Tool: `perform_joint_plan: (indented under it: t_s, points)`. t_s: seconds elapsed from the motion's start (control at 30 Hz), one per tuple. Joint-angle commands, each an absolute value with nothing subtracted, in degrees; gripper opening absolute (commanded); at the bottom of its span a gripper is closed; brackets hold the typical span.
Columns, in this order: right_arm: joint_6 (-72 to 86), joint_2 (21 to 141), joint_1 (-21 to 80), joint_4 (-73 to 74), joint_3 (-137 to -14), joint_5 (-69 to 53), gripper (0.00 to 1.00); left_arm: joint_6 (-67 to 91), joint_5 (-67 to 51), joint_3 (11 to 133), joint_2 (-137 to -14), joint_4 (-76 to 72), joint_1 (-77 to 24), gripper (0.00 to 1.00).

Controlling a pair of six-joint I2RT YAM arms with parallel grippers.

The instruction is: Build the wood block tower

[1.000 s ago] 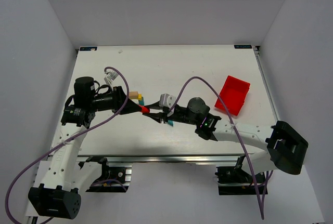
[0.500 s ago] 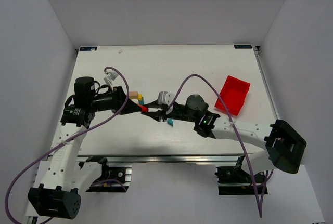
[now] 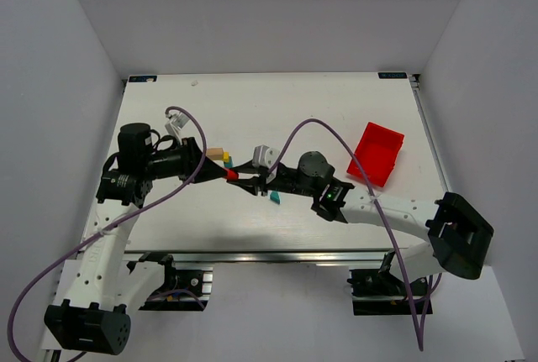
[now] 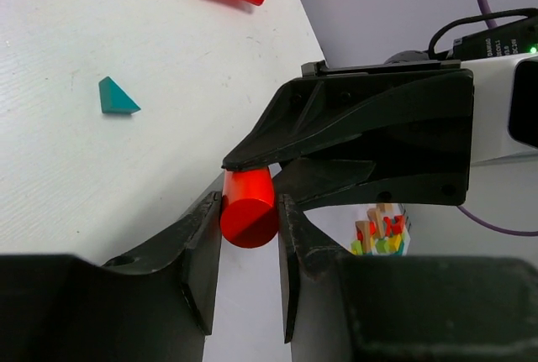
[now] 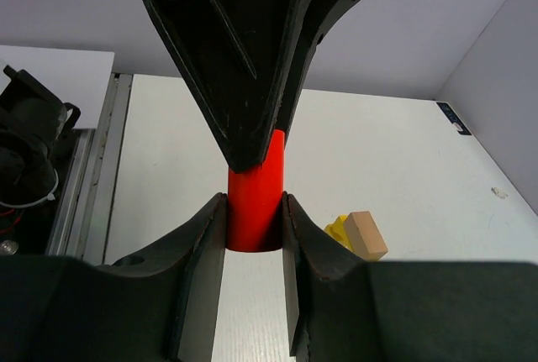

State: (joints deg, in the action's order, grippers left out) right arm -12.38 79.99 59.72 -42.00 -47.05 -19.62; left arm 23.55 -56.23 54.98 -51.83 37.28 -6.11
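White worktop [image 3: 319,110] boxed in by plain pale walls. Arm bases at the 6 o'clock edge.

- Red cylinder [image 3: 232,175]: off the surface, left of worktop centre, caught between both arms where they meet tip to tip.
- Left pincer [image 4: 250,202]: reaches in from 9 o'clock. Closed right down on the red cylinder, a finger pressed to each side of it.
- Right pincer [image 5: 254,201]: reaches in from 3 o'clock. Narrow gap, both fingers against the same cylinder, gripping its other end. Seen from the left wrist, its black tip lies over the top of the cylinder.
- Teal triangle [image 3: 274,196]: flat on the worktop at about 4 o'clock from the cylinder, under the right arm's wrist, apart from the rest.
- Tan cube [image 3: 216,154], yellow block [image 3: 225,157] and a small teal block [image 3: 228,164]: tight cluster at roughly 11 o'clock from the cylinder, near it. Tan and yellow touch. Whether the teal one touches them I cannot tell.
- Red bin [image 3: 377,154]: well apart, at 3 o'clock on the worktop, set at a slant.
- Purple cable [image 3: 336,139] arcs over the right arm.
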Motion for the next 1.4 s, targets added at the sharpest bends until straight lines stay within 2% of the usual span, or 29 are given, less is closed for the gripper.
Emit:
perform_joint_plan:
  t_s: [0.0, 0.07, 0.1, 0.2, 0.33, 0.47, 0.7, 0.83, 1.07, 1.37]
  points:
    - [-11.69, 80.16, 59.68, -43.77, -49.92, -17.59, 0.19, 22.76, -52.15, 58.35, -50.80, 38.93, -6.24, 0.00]
    - [-11.08, 79.54, 59.59, -43.42, -49.66, -16.53, 0.67, 21.45, -47.40, 59.93, -51.50, 41.90, -6.24, 0.00]
    - [-11.07, 79.28, 59.42, -42.81, -49.66, -15.57, 0.89, 21.10, -40.93, 62.03, -51.94, 43.14, -6.24, 0.00]
    - [-11.16, 76.91, 58.71, -37.37, -49.66, -13.11, 0.89, 21.10, -28.53, 65.55, -54.48, 47.28, -6.15, 0.00]
    - [-10.63, 74.27, 56.96, -29.46, -48.61, -6.34, 0.89, 21.97, -18.75, 68.55, -59.75, 51.41, -6.24, 0.00]
    - [-11.25, 71.82, 54.59, -21.20, -47.46, 4.79, 0.90, 22.06, -15.04, 71.27, -64.77, 52.04, -6.15, 0.00]
    - [-11.42, 69.61, 50.46, -15.47, -45.88, 13.08, 0.89, 21.53, -6.60, 80.41, -73.82, 52.74, -6.85, 0.00]
    - [-12.30, 69.69, 48.34, -15.56, -44.21, 13.45, 0.89, 22.32, 2.53, 84.10, -79.62, 54.66, -8.52, 0.00]
    - [-11.78, 71.37, 44.92, -15.30, -43.77, 11.87, 0.89, 25.22, 3.52, 83.40, -85.07, 46.51, -13.18, 0.00]
    - [-10.90, 71.72, 42.10, -15.29, -43.07, 9.23, 0.89, 24.70, 7.73, 86.92, -90.79, 47.64, -18.45, 0.00]
